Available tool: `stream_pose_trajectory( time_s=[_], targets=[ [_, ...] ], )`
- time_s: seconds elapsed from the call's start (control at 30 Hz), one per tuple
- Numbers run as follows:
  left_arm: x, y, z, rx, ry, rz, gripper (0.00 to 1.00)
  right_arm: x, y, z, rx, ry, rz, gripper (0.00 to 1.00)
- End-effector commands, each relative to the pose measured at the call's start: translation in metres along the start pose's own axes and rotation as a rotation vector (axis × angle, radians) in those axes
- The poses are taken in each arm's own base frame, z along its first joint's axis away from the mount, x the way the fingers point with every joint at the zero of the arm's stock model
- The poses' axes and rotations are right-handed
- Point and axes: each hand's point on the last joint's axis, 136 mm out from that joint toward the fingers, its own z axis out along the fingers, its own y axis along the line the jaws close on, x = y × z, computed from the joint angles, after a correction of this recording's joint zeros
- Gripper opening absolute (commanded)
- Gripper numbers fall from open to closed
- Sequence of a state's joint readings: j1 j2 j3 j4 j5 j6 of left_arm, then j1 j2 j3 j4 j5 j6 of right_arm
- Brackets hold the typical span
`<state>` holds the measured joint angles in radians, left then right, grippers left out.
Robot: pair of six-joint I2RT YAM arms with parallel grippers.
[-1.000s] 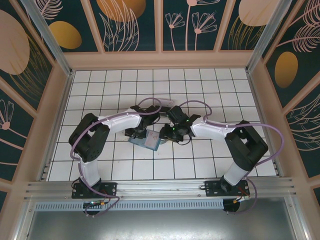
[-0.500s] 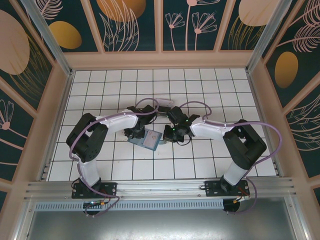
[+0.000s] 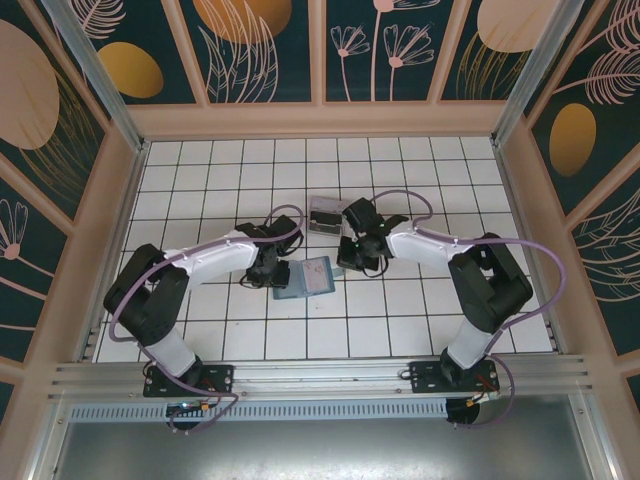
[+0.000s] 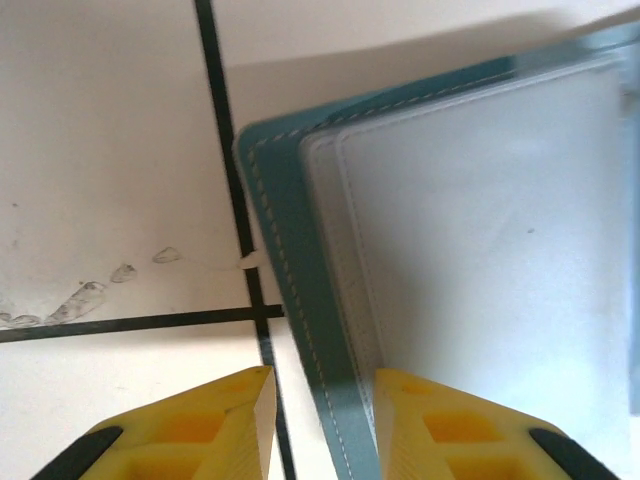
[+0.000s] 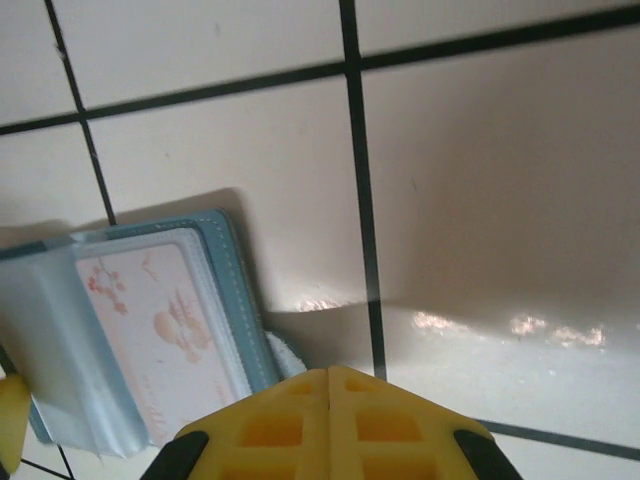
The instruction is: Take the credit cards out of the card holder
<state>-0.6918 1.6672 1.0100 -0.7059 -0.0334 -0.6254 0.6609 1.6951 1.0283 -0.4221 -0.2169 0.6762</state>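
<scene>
From above, the left hand (image 3: pixel 272 272) sits low at the left edge of the card holder (image 3: pixel 305 278), which lies opened flat on the white tiled bench (image 3: pixel 200 180) between the two arms; the right hand (image 3: pixel 350 260) is just beside the holder's right edge; a clear tray (image 3: pixel 325 213) rests on the tiles just behind, near the right arm's wrist, with something dark inside, too small to make out. At the left wrist, the left hand (image 4: pixel 320 385) stands narrowly parted, one yellow finger (image 4: pixel 235 425) over bare tile and the other over the holder's pale grey pocket (image 4: pixel 480 250), with the stitched teal border running through the gap; whether either finger presses on it I cannot tell. At the right wrist, the right hand (image 5: pixel 330 380) is closed tight, its fingers meeting; whether anything is pinched I cannot tell; a small pale scrap (image 5: pixel 285 352) shows by its tips at the holder's corner; a pink-patterned card (image 5: pixel 150 315) lies in a clear sleeve of the holder, up-left of the hand.
</scene>
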Motion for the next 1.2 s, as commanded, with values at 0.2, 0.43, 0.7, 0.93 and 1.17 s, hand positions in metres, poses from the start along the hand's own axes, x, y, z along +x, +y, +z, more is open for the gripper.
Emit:
stream_pose_trajectory(
  time_s=[0.2, 0.43, 0.7, 0.93, 1.17],
  targets=[
    [-0.031, -0.019, -0.041, 0.074, -0.101, -0.044, 0.33, -0.002, 0.0, -0.015, 0.05, -0.023, -0.027, 0.22],
    [-0.05, -0.044, -0.06, 0.172, -0.134, -0.05, 0.33, -0.005, 0.004, -0.03, 0.045, -0.053, -0.023, 0.27],
    [-0.056, -0.091, -0.047, 0.391, -0.084, -0.08, 0.29, -0.009, 0.008, -0.046, 0.04, -0.097, -0.003, 0.28],
    [-0.041, -0.097, -0.014, 0.441, -0.019, -0.13, 0.26, -0.008, 0.037, -0.06, -0.066, -0.112, -0.002, 0.31],
    [-0.031, -0.085, 0.001, 0.408, -0.012, -0.153, 0.24, 0.001, 0.062, -0.036, -0.155, -0.032, -0.033, 0.3]
  ],
)
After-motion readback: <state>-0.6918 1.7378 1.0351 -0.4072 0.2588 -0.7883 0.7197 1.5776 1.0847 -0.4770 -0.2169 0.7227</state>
